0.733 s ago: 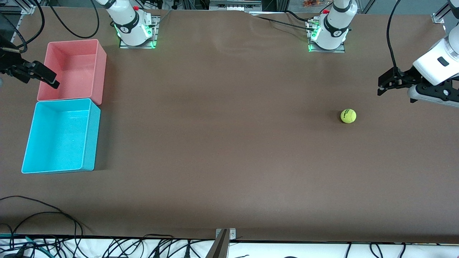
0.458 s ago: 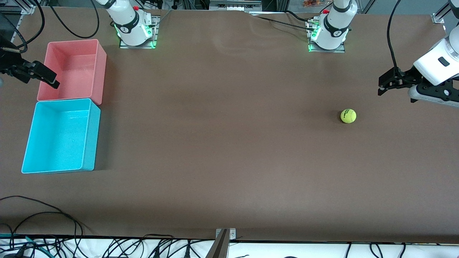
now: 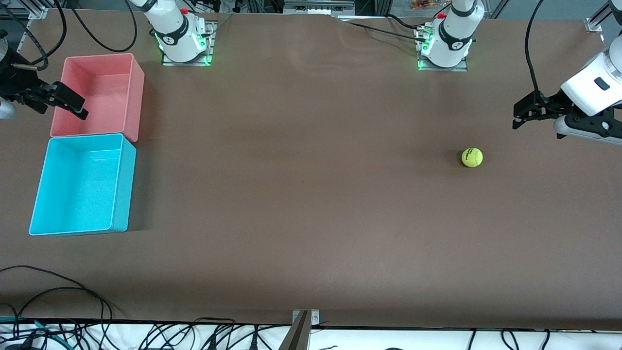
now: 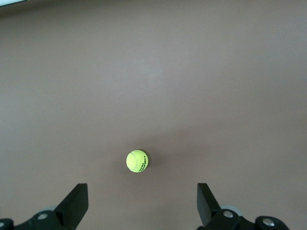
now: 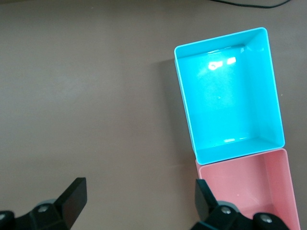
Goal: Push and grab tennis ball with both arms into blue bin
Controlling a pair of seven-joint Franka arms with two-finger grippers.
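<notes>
The tennis ball is yellow-green with a dark logo and rests on the bare brown table toward the left arm's end. My left gripper hangs open over the table a short way from the ball, not touching it. In the left wrist view the ball lies ahead of the open left gripper. The blue bin stands empty at the right arm's end. My right gripper is open over the outer edge of the pink bin, holding nothing. The right wrist view shows the blue bin ahead of the open right gripper.
A pink bin, also empty, stands against the blue bin, farther from the front camera; it shows too in the right wrist view. Loose black cables lie at the table's near edge. Both arm bases sit along the table's back edge.
My right gripper has shifted slightly toward the pink bin. The left gripper and the ball have hardly moved.
</notes>
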